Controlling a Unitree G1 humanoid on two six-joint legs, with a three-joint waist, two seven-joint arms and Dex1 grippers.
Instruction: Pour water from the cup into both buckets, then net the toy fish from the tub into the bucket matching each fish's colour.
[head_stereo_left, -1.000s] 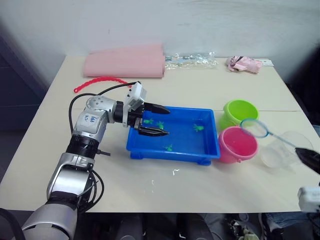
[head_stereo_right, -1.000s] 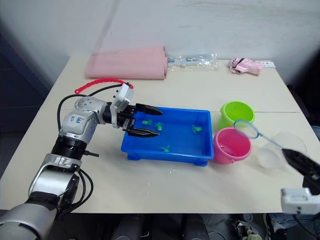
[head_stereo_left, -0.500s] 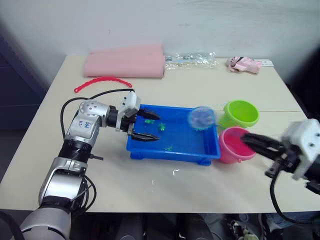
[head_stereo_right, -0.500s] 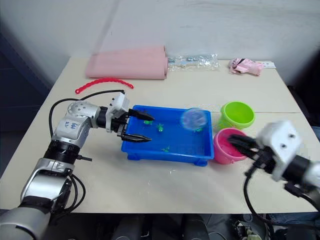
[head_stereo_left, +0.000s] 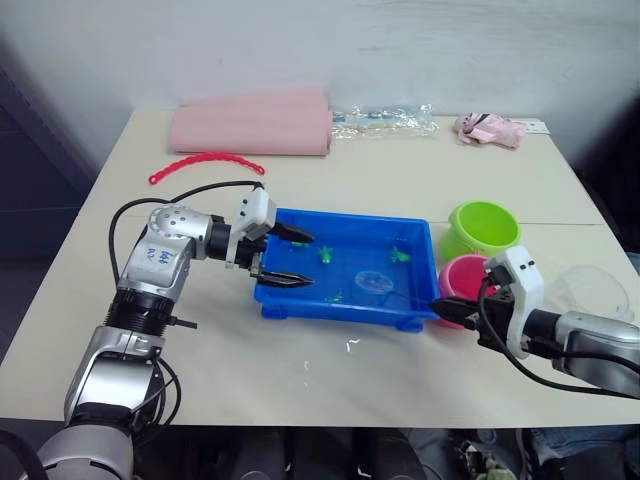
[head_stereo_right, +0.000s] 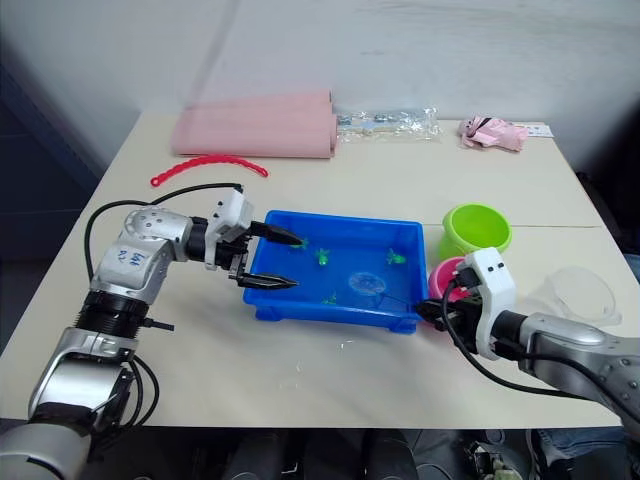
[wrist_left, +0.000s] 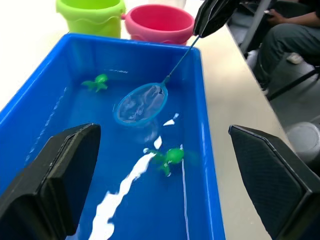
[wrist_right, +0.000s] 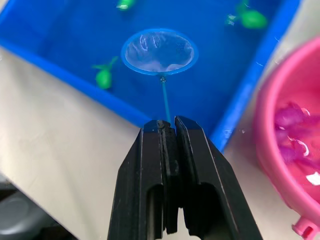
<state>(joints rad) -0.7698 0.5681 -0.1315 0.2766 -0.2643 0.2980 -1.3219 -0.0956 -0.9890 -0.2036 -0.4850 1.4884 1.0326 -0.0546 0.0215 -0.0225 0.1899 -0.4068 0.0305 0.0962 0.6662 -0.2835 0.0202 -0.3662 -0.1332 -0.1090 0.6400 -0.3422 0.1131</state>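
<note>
The blue tub (head_stereo_left: 300, 303) holds water and four green toy fish (head_stereo_left: 325, 254) (head_stereo_left: 399, 255) (head_stereo_left: 338, 296). My right gripper (head_stereo_left: 445, 305) is shut on the thin handle of the net (head_stereo_left: 372, 283), just outside the tub's right front corner. The blue hoop lies low in the tub between the fish, and its mesh looks empty in the right wrist view. My left gripper (head_stereo_left: 311, 260) is open, its fingers reaching over the tub's left end. The pink bucket (head_stereo_left: 458, 272) holds pink fish (wrist_right: 294, 150). The green bucket (head_stereo_left: 483, 228) stands behind it. The clear cup (head_stereo_left: 592, 290) sits at the far right.
A folded pink cloth (head_stereo_left: 250, 125), a red beaded strip (head_stereo_left: 205, 165), a clear plastic bag (head_stereo_left: 385, 120) and a small pink item (head_stereo_left: 487, 128) lie along the table's far side. A seated person's legs (wrist_left: 285, 45) show beyond the table's front edge.
My right gripper has swung in toward the tub's right front corner, bringing the net down from above the tub's far right side into the tub. My left gripper has pulled back slightly leftward.
</note>
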